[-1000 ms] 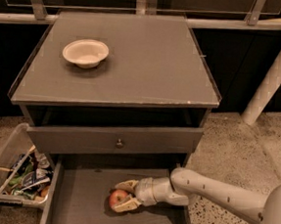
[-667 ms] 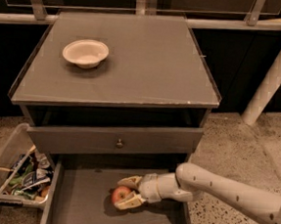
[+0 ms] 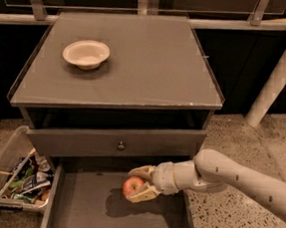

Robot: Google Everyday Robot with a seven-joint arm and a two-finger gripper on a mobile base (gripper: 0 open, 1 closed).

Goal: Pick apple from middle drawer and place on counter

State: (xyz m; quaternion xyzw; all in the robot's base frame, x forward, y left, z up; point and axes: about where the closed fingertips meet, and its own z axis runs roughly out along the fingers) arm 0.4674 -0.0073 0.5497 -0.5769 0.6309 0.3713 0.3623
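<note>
The red apple (image 3: 132,186) with a yellowish patch is held between the pale fingers of my gripper (image 3: 142,184), a little above the floor of the open middle drawer (image 3: 114,213); its shadow falls on the floor below. The arm (image 3: 227,181) reaches in from the right. The gripper is shut on the apple, just below the grey drawer front with the round knob (image 3: 121,145). The matte-grey counter (image 3: 137,60) lies above and behind.
A white bowl (image 3: 86,54) sits on the counter's left side. A clear bin (image 3: 12,174) of packets stands on the floor at the left of the drawer. A white post (image 3: 279,68) stands at the right. Speckled floor lies to the right.
The gripper has lifted the apple off the drawer floor and carried it up, closer to the drawer front above.
</note>
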